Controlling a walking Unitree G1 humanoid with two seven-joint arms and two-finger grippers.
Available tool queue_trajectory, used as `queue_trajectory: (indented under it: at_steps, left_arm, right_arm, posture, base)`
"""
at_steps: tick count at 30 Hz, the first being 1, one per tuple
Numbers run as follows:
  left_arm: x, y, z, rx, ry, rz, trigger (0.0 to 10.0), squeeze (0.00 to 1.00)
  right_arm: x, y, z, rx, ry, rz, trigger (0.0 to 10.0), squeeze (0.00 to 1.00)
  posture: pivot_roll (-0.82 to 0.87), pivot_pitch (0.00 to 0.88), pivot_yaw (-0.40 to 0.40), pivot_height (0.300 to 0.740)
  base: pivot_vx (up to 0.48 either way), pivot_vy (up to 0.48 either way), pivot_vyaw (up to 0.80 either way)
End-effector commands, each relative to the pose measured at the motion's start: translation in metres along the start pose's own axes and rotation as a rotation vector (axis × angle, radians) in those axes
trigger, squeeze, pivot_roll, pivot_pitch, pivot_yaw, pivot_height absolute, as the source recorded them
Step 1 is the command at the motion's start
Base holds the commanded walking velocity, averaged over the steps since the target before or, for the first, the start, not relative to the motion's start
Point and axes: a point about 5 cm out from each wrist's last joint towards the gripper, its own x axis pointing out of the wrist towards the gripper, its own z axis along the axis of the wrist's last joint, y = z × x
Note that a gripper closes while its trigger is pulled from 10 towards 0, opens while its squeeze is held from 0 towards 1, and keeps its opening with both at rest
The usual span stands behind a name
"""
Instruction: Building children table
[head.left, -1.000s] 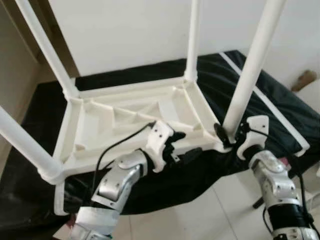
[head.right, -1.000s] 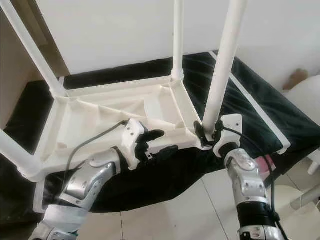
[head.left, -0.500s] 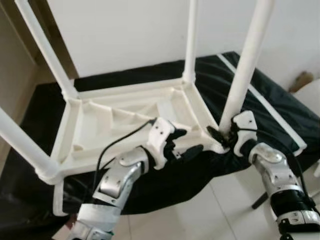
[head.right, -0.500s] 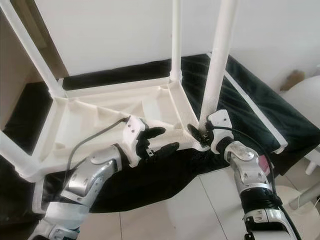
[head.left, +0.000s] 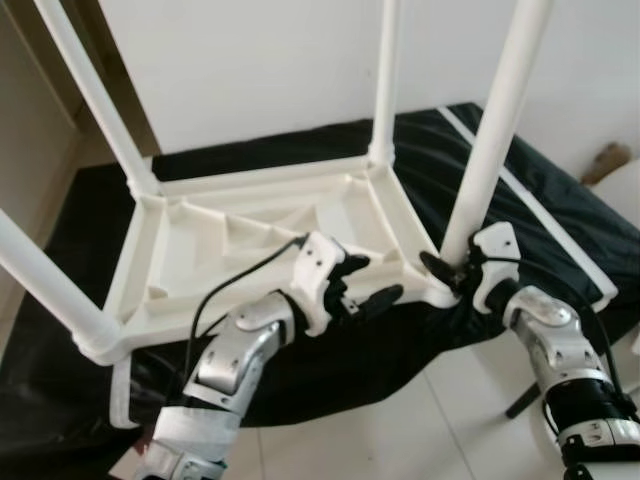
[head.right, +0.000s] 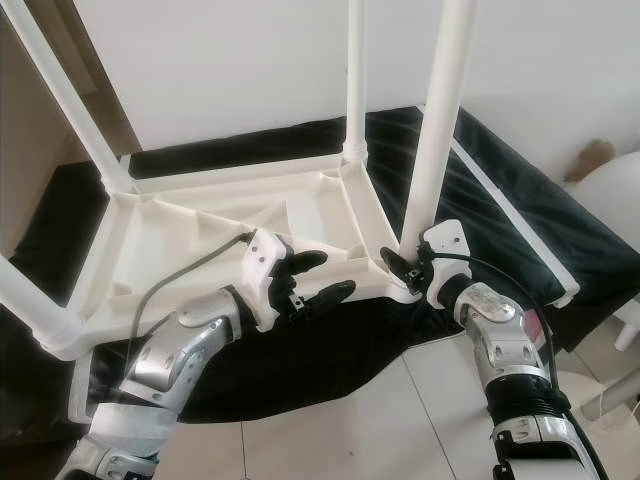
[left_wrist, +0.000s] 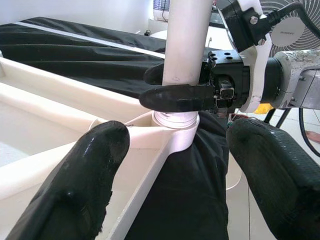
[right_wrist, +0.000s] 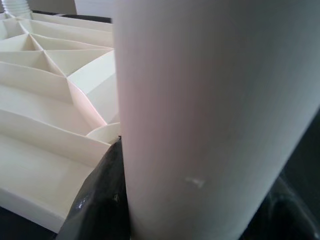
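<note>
A white plastic children's table (head.left: 250, 235) lies upside down on a black cloth, legs pointing up. My right gripper (head.left: 447, 272) is shut on the near right leg (head.left: 490, 140) just above its corner socket (left_wrist: 172, 127). One black finger (left_wrist: 180, 97) crosses the front of that leg (left_wrist: 187, 45). Up close, the right wrist view has the leg (right_wrist: 210, 110) with a finger (right_wrist: 100, 205) against it. My left gripper (head.left: 368, 282) is open at the table's front rim, just left of that corner. Its fingertips (left_wrist: 85, 170) hold nothing.
Three more white legs stand at the far left (head.left: 95, 100), far right (head.left: 385, 80) and near left (head.left: 45, 290) corners. The black cloth (head.left: 560, 200) hangs over a low platform, with white tile floor (head.left: 440, 420) in front. A fan (left_wrist: 295, 20) stands past the right arm.
The near right leg stands a little more upright than a second ago. My right gripper has shifted inward with it at its base. The left gripper has risen slightly.
</note>
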Motion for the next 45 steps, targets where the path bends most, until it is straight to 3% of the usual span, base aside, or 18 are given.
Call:
queue_trajectory:
  at_steps: [1, 10, 16, 19, 22, 26, 39, 40, 41, 42, 43, 44, 45]
  left_arm:
    - [0.0, 0.001, -0.002, -0.012, 0.001, 0.037, 10.0, 0.0]
    - [0.002, -0.003, -0.006, -0.023, 0.006, 0.026, 10.0, 0.0]
    - [0.002, -0.002, -0.006, -0.023, 0.011, 0.031, 10.0, 0.0]
    - [0.001, -0.003, -0.006, -0.019, 0.016, 0.025, 10.0, 0.0]
    - [0.0, -0.003, -0.005, -0.02, 0.011, 0.027, 10.0, 0.0]
    - [-0.001, -0.003, -0.006, -0.026, 0.009, 0.033, 10.0, 0.0]
    - [-0.001, -0.005, -0.007, -0.033, 0.004, 0.039, 10.0, 0.0]
    - [-0.001, -0.005, -0.008, -0.033, 0.004, 0.04, 10.0, 0.0]
    - [-0.001, -0.005, -0.008, -0.033, 0.004, 0.04, 10.0, 0.0]
    - [-0.001, -0.005, -0.008, -0.033, 0.005, 0.041, 10.0, 0.0]
    - [-0.001, -0.005, -0.008, -0.033, 0.005, 0.041, 10.0, 0.0]
    - [-0.001, -0.005, -0.008, -0.033, 0.006, 0.039, 10.0, 0.0]
    - [-0.001, -0.006, -0.009, -0.033, 0.007, 0.037, 10.0, 0.0]
  right_arm:
    - [-0.002, 0.006, -0.016, 0.026, 0.081, -0.076, 10.0, 0.0]
    - [-0.002, 0.019, -0.017, 0.08, 0.087, -0.257, 10.0, 0.0]
    - [-0.005, 0.024, -0.024, 0.169, 0.144, -0.597, 10.0, 0.0]
    - [-0.004, 0.042, -0.027, 0.225, 0.148, -0.767, 10.0, 0.0]
    - [-0.001, 0.056, -0.025, 0.27, 0.14, -0.783, 10.0, 0.0]
    - [0.009, 0.07, -0.011, 0.349, 0.044, -0.681, 10.0, 0.0]
    - [0.007, 0.071, -0.004, 0.332, 0.037, -0.686, 10.0, 0.0]
    - [0.007, 0.072, -0.003, 0.329, 0.033, -0.687, 10.0, 0.15]
    - [0.007, 0.072, -0.003, 0.329, 0.033, -0.687, 10.0, 0.15]
    - [0.006, 0.072, -0.001, 0.333, 0.022, -0.688, 10.0, 0.69]
    - [0.006, 0.072, -0.001, 0.333, 0.022, -0.688, 10.0, 0.69]
    - [0.005, 0.071, 0.001, 0.334, 0.003, -0.684, 10.0, 1.0]
    - [0.004, 0.07, 0.004, 0.33, -0.014, -0.679, 10.0, 1.0]
  posture:
    - [-0.08, 0.0, 0.042, 0.74]
    - [-0.08, 0.0, 0.032, 0.74]
    - [-0.08, 0.0, 0.031, 0.74]
    - [-0.07, 0.0, 0.029, 0.74]
    - [-0.06, 0.0, 0.031, 0.74]
    - [-0.06, 0.0, 0.03, 0.74]
    - [-0.06, 0.0, 0.013, 0.74]
    - [-0.06, 0.0, 0.013, 0.74]
    - [-0.06, 0.0, 0.013, 0.74]
    - [-0.06, 0.0, 0.013, 0.74]
    - [-0.06, 0.0, 0.013, 0.74]
    - [-0.07, 0.0, 0.007, 0.74]
    - [-0.07, 0.0, 0.007, 0.74]
  base:
    - [0.0, 0.0, 0.0]
    - [0.0, 0.0, 0.0]
    - [0.0, 0.0, 0.0]
    - [0.0, 0.0, 0.0]
    - [0.0, 0.0, 0.0]
    - [0.0, 0.0, 0.0]
    - [0.0, 0.0, 0.0]
    - [0.0, 0.0, 0.0]
    - [0.0, 0.0, 0.0]
    - [0.0, 0.0, 0.0]
    - [0.0, 0.0, 0.0]
    - [0.0, 0.0, 0.0]
    - [0.0, 0.0, 0.0]
